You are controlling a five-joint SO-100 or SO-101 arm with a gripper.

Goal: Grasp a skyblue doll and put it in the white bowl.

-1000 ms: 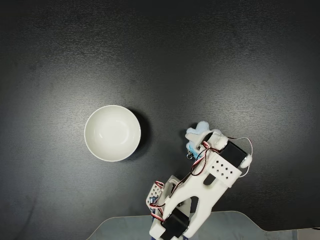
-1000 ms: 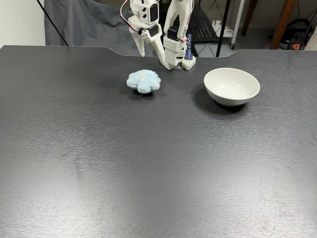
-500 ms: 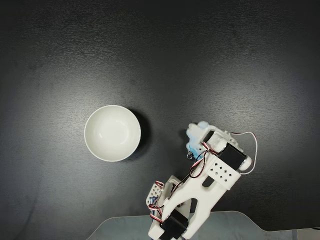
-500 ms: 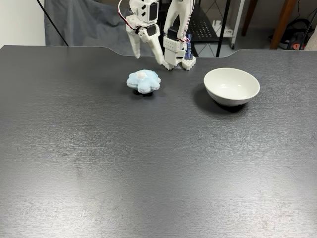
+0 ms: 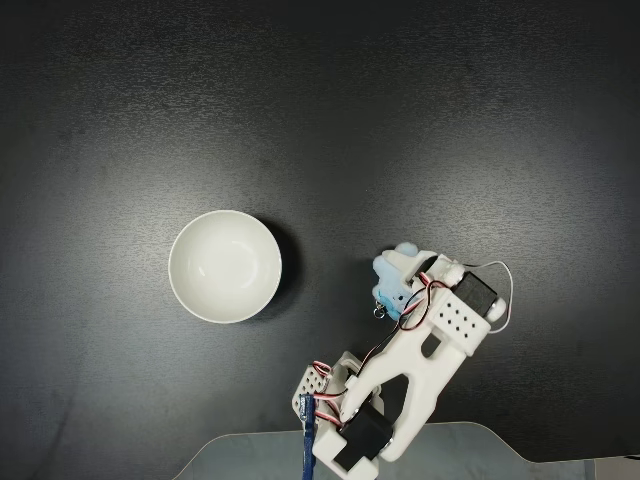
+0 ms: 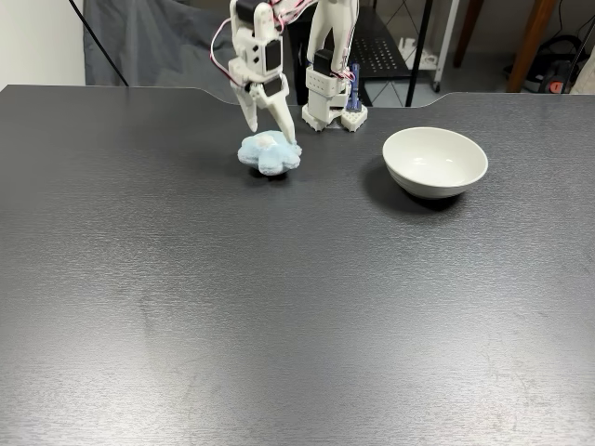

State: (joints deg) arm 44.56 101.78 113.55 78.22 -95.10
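Observation:
The skyblue doll (image 5: 391, 278) lies on the black table, right of the white bowl (image 5: 225, 266) in the top-down fixed view; the white arm covers part of it. From the front fixed view the doll (image 6: 269, 155) sits left of the empty bowl (image 6: 435, 160). My gripper (image 6: 271, 134) is open and hangs just over the doll, one finger at its left side and the other at its right rear edge. From above, the gripper (image 5: 408, 272) overlaps the doll's right half. Whether the fingers touch the plush is unclear.
The arm's base (image 6: 328, 104) stands at the table's back edge, between doll and bowl. Red and white cables (image 5: 400, 325) loop along the wrist. Chair and table legs stand behind the table. The dark tabletop (image 6: 297, 307) stretches wide in front.
The gripper has swung forward and come down from behind the doll, so its open fingers now straddle it. Doll and bowl have stayed in place.

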